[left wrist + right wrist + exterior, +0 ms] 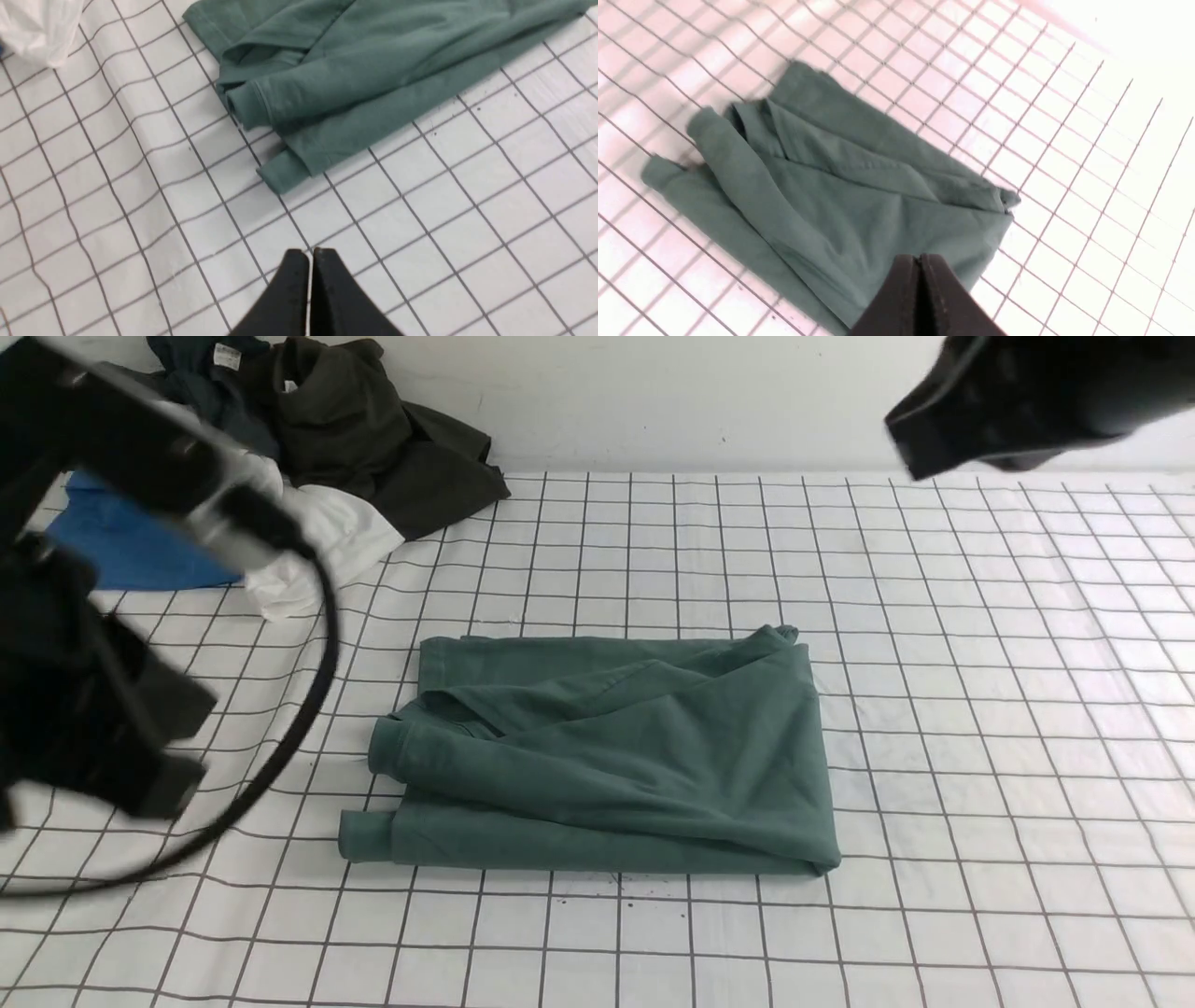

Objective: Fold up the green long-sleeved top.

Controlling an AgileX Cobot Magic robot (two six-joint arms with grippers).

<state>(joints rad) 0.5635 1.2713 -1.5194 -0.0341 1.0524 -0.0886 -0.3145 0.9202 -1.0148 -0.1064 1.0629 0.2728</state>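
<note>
The green long-sleeved top (616,756) lies folded into a rough rectangle in the middle of the white grid-patterned cloth (980,709), with two sleeve cuffs poking out at its left edge. The left wrist view shows the top (355,79) ahead of my left gripper (310,254), which is shut, empty, and hovers over bare cloth short of the cuffs. My right gripper (920,259) is shut with nothing in it, raised above the top (822,196) near its right corner. In the front view only the arms' dark bodies show: the left arm (84,644) and the right arm (1018,397), both lifted off the table.
A pile of other clothes sits at the back left: a dark olive-black garment (373,439), a bright blue garment (131,546) and a white garment (327,537). A black cable (308,700) loops down from the left arm. A pale wall (672,392) bounds the table's far edge.
</note>
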